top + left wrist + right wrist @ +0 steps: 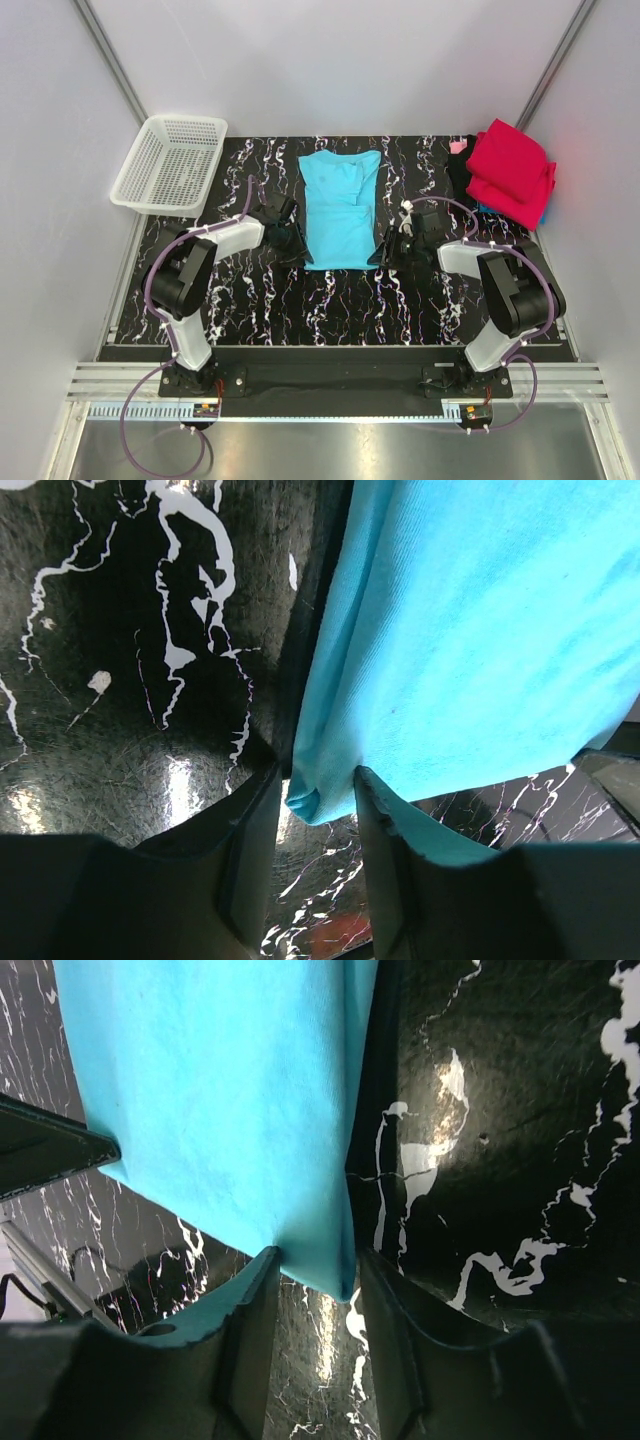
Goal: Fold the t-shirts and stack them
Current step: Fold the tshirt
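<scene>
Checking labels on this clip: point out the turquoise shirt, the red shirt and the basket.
turquoise shirt (340, 210): top view, middle of its folded body.
red shirt (510, 172): top view, centre of its top layer.
basket (131, 193): top view, near-left rim.

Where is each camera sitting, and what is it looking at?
Top external: high behind the arms, looking down at the table; both arms, the white basket and red shirt show.
Left wrist: on the left arm, looking past the left pincer at the turquoise shirt.
Right wrist: on the right arm, looking past the right pincer at the shirt's other near corner.
All three views share the turquoise shirt.
</scene>
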